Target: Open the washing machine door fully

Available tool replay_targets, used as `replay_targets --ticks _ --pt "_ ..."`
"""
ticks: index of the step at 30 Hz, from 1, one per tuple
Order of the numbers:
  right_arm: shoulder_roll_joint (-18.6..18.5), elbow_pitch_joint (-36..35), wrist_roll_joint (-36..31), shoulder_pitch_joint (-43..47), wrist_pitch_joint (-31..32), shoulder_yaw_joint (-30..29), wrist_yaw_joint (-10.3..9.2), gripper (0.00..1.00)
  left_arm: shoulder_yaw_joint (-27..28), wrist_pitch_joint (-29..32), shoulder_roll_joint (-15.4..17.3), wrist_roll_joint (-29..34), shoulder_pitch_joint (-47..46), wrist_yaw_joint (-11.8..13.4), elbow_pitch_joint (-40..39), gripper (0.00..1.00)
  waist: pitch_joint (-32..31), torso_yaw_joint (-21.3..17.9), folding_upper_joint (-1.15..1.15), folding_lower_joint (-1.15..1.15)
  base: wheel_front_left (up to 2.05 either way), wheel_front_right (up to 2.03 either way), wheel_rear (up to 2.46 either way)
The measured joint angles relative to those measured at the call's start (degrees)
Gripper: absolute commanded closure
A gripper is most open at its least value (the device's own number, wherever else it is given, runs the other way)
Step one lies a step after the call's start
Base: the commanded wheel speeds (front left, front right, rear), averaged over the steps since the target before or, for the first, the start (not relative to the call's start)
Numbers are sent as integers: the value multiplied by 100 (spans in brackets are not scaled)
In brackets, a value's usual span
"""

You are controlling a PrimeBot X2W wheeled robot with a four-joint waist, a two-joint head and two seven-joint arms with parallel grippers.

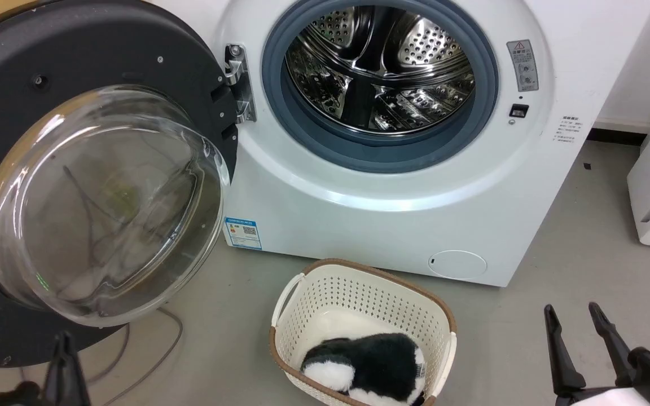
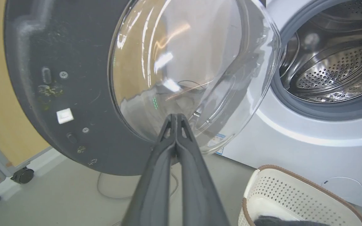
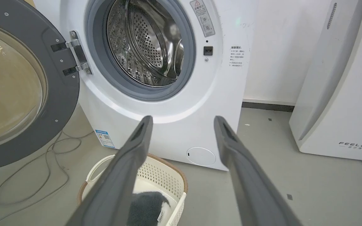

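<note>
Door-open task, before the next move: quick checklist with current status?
1. washing machine door swung wide, drum exposed: ok.
2. Door at the full stop of its hinge: cannot tell.
3. left gripper shut, holding nothing: ok.
4. Left gripper's tips clear of the door glass: cannot tell.
5. right gripper open, empty, touching nothing: ok.
6. basket apart from the door: ok.
</note>
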Motion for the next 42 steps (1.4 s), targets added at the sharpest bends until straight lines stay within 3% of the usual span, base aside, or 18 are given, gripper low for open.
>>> replay_targets --ticks 1,2,7,13,19,29,35,36,42 --pt "0 0 0 17 0 3 0 0 -60 -18 -14 13 29 -27 -3 25 -9 4 0 0 0 0 0" --pt "0 1 0 37 0 2 0 0 -122 -23 -30 47 45 -36 -11 0 -21 6 0 0 0 0 0" --pt "0 -31 -37 39 3 44 0 0 -502 -58 -165 290 34 -67 -54 0 -61 -28 0 0 0 0 0" --pt "1 -164 -152 39 41 118 0 0 -1029 -36 -213 534 -244 -301 -18 0 -108 -193 0 0 0 0 0" --pt "1 -309 -226 49 189 179 0 0 -1546 118 -277 775 -719 -524 230 0 -151 -573 0 0 0 0 0" --pt "1 -332 -318 164 333 250 0 0 -1702 197 -337 760 -845 -592 489 0 -195 -1038 0 0 0 0 0" --pt "1 -334 -319 165 335 223 0 0 -1702 181 -347 727 -845 -590 544 0 -218 -1116 0 0 0 0 0" --pt "1 -332 -318 164 335 222 0 100 -1702 182 -347 711 -845 -590 560 100 -223 -1118 0 0 0 0 0" --pt "0 -323 -316 157 335 227 0 100 -1700 192 -350 715 -843 -597 558 100 -220 -1118 0 0 0 0 0"
